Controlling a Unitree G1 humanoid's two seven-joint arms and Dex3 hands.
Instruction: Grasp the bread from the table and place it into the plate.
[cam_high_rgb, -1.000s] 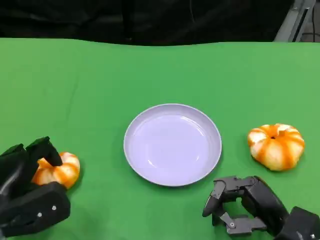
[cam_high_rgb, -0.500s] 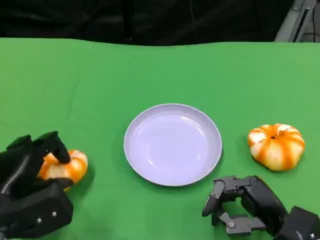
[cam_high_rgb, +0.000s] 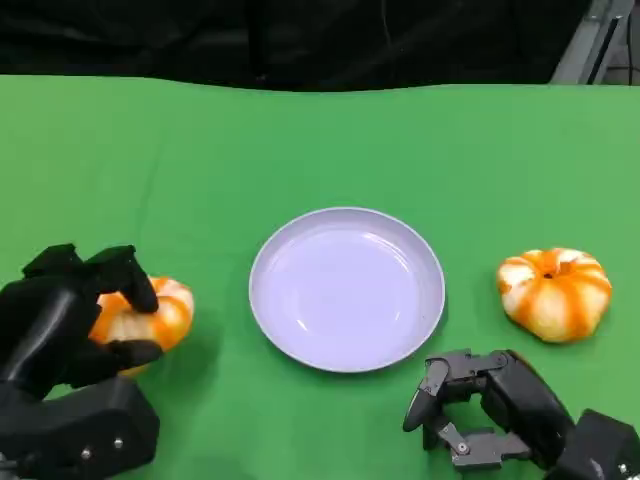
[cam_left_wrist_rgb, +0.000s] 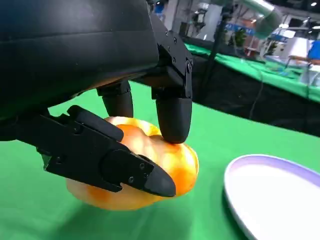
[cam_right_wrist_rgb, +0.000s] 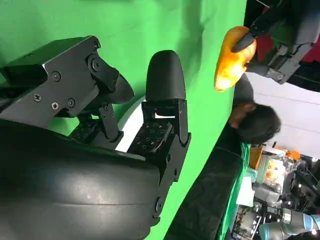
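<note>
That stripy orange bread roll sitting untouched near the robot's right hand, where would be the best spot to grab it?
Probably from above, fingers wrapping opposite sides of the bread roll. It sits flat on the table, domed and rounded, with clear space all around and no handle or edge. The right hand lies just in front of it, holding nothing.

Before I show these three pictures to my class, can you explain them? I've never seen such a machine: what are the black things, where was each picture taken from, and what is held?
It is a humanoid robot at a green table. The black things are its hands. One picture looks down from its head; the other two come from a camera at each wrist. On the table lie a white plate and, beside it, an orange-and-white bread. The left hand grips a second bread, seen close up in the left wrist picture. The right hand holds nothing, its fingers apart.
</note>
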